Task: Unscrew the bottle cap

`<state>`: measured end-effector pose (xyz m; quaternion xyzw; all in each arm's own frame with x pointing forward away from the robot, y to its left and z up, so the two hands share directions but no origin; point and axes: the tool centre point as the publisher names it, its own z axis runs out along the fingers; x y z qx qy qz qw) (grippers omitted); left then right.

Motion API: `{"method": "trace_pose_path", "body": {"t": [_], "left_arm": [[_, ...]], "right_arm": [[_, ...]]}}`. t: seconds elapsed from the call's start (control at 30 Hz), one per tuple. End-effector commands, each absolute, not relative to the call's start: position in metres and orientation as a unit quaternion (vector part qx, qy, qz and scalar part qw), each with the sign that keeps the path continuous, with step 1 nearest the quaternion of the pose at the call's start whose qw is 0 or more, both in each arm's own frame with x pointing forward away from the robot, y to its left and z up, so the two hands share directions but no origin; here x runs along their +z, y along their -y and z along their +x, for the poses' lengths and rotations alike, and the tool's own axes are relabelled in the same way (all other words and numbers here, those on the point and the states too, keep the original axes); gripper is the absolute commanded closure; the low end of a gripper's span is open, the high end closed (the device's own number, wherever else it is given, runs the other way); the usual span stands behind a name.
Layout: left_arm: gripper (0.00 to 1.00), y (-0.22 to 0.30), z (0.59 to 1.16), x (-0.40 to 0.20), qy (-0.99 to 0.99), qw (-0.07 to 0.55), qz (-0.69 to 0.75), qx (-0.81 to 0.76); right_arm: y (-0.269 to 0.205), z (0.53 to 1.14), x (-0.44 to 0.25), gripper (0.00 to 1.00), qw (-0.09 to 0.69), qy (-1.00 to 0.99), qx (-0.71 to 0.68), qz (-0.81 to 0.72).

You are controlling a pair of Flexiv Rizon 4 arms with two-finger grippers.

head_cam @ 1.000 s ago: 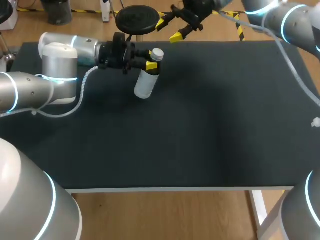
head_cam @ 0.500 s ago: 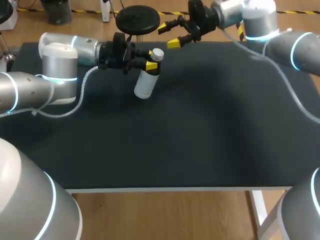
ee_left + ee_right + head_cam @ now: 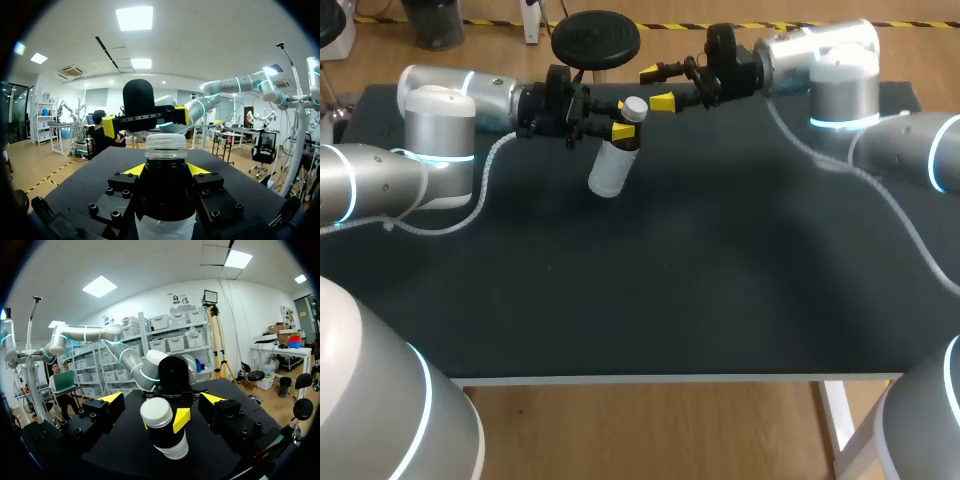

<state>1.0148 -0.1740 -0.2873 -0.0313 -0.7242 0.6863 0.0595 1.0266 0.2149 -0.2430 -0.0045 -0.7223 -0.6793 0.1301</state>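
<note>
Black table, yellow tips, a dark-and-white bottle

The table point(image 3: 720, 260) is plain matte black with a pale strip along its near edge. The bottle point(image 3: 611, 165) has a white cap point(image 3: 634, 108), a neck that is black or perhaps deep brown (the left wrist view leaves that hard to settle), and a plain white lower body. The left gripper point(image 3: 625, 128) and the right gripper point(image 3: 657, 87) are black with bright yellow fingertips. The left arm point(image 3: 370, 180) and the right arm point(image 3: 910, 140) are silver-grey with glowing cyan rings at the joints.
</note>
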Motion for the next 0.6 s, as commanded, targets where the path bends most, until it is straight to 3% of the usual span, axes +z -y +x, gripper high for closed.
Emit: {"method": "trace_pose_path", "body": {"t": [0.03, 0.6], "left_arm": [[1.00, 0.1737, 1.0173, -0.2903, 0.723, 0.062, -0.034, 0.687], [1.00, 0.1737, 1.0173, -0.2903, 0.723, 0.062, -0.034, 0.687]], "right_arm": [[-0.2192, 1.0175, -0.2499, 0.00, -0.126, 0.715, -0.642, -0.246], [-0.2218, 1.0186, -0.2505, 0.00, -0.147, 0.712, -0.639, -0.252]]}}
